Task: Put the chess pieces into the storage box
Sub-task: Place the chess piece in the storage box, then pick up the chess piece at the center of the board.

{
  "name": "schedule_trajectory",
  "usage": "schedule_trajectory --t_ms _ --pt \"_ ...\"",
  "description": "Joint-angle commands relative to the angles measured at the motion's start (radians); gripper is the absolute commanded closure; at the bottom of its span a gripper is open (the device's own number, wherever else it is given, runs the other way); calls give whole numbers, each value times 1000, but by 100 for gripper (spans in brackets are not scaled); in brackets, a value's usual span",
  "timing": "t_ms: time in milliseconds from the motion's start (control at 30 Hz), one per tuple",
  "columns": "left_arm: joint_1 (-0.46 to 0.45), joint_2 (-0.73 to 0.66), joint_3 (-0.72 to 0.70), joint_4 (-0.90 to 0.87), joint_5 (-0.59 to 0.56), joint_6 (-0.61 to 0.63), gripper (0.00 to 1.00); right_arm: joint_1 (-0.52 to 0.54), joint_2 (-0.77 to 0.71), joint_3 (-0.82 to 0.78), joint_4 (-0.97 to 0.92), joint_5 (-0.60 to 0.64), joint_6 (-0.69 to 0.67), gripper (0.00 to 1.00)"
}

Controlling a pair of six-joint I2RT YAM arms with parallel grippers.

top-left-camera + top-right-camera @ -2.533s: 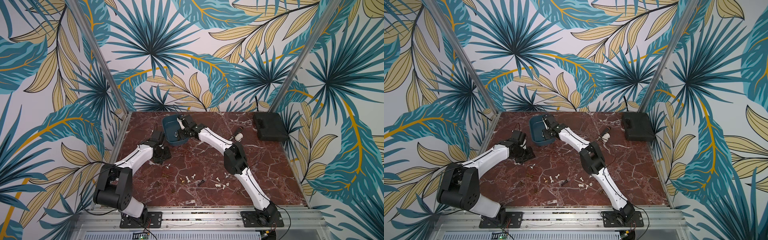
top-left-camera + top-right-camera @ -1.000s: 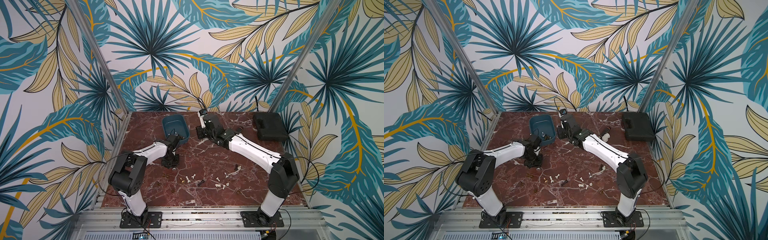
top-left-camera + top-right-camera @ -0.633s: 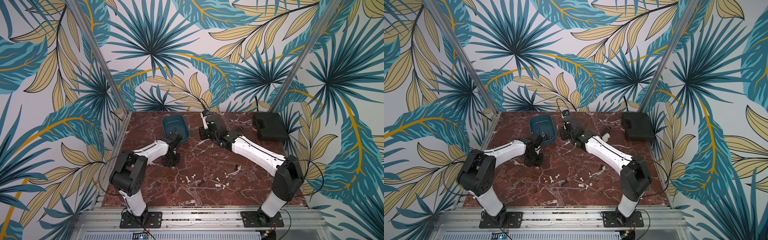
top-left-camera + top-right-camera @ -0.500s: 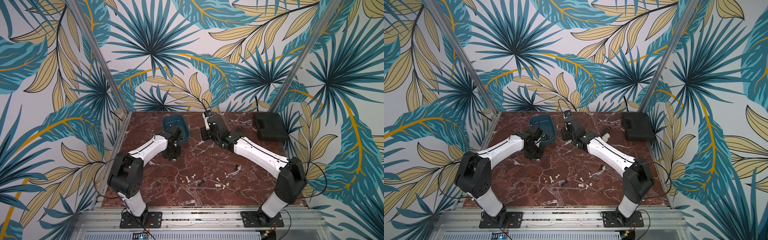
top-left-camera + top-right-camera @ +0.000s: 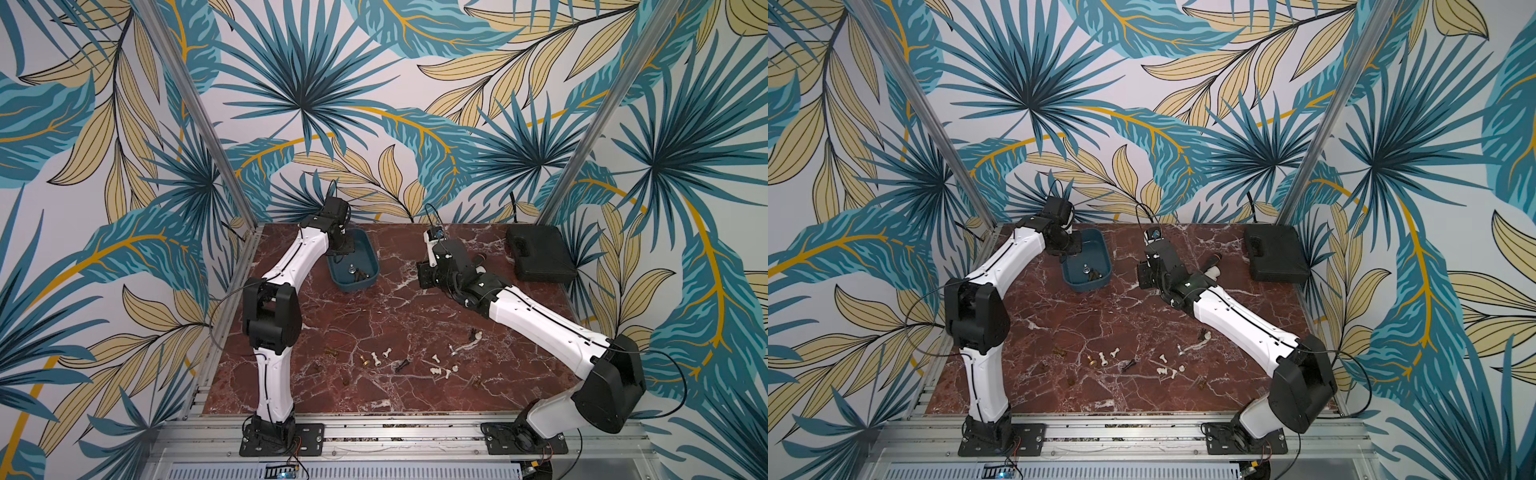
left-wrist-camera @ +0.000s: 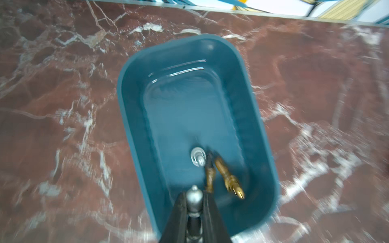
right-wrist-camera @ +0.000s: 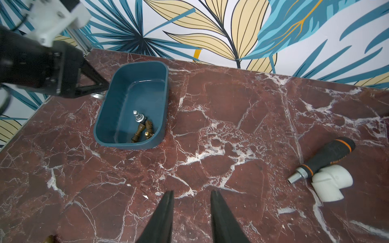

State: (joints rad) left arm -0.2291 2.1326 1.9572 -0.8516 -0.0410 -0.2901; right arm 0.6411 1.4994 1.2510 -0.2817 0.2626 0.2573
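spreading under everything, the red-brown marble tabletop [image 5: 374, 316] is polished, hard and white-veined, so a piece dropped on it would likely skitter or roll on its round base. the flat black hard case [image 5: 540, 253] in the far corner, matt and boxy, sits well apart and looks no trouble. the storage box [image 6: 250, 130], a teal plastic tub with rounded corners and glossy smooth walls, stands in the far left part of the table; light and unanchored, it could slide if a finger clips its rim. the right gripper [image 7: 192, 192] hangs over bare marble beside the tub, its tapered black jaws a little apart with nothing between them. off to its side lie a black rubbery screwdriver handle [image 7: 328, 155] with orange rings and a white elbow fitting [image 7: 330, 183], touching each other, neither part of the job. the left gripper [image 6: 194, 196] is clamped on a silver piece [image 6: 194, 203], domed and metallic, held right at the tub's end wall rather than over its middle. i judge that letting go here risks it striking the rim and bouncing out, and the smeared wrist view makes the overhang hard to tell. inside lie three chess pieces [image 6: 228, 178]: one silver, two turned brown and gold. the loose chess pieces [image 5: 376, 358], tiny white, gold and dark figurines, are scattered near the front edge.
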Motion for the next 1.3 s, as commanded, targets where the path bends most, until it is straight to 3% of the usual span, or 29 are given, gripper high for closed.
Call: schedule_trajectory --t_ms 0,133,333,467,667,833,1033,1267 --pt "2 94 103 40 -44 65 97 -1 -26 -31 -46 4 38 66" --pt "5 210 227 17 -83 86 94 -1 -69 -59 -91 16 68 66" --pt "5 347 371 -49 -109 99 78 -1 -160 -121 -144 53 95 66" --pt "5 318 369 -51 -99 81 62 -1 -212 -137 -230 107 142 64" --pt "4 161 356 -102 -86 73 60 -1 -288 -185 -449 189 311 61" --pt "-11 -73 173 -67 -59 67 60 -5 -355 -325 -526 209 433 54" --pt "-40 -334 -143 76 -35 49 60 -26 -273 -389 -520 201 483 56" --pt "-47 -405 -273 76 34 23 60 -106 -205 -467 -400 164 464 63"
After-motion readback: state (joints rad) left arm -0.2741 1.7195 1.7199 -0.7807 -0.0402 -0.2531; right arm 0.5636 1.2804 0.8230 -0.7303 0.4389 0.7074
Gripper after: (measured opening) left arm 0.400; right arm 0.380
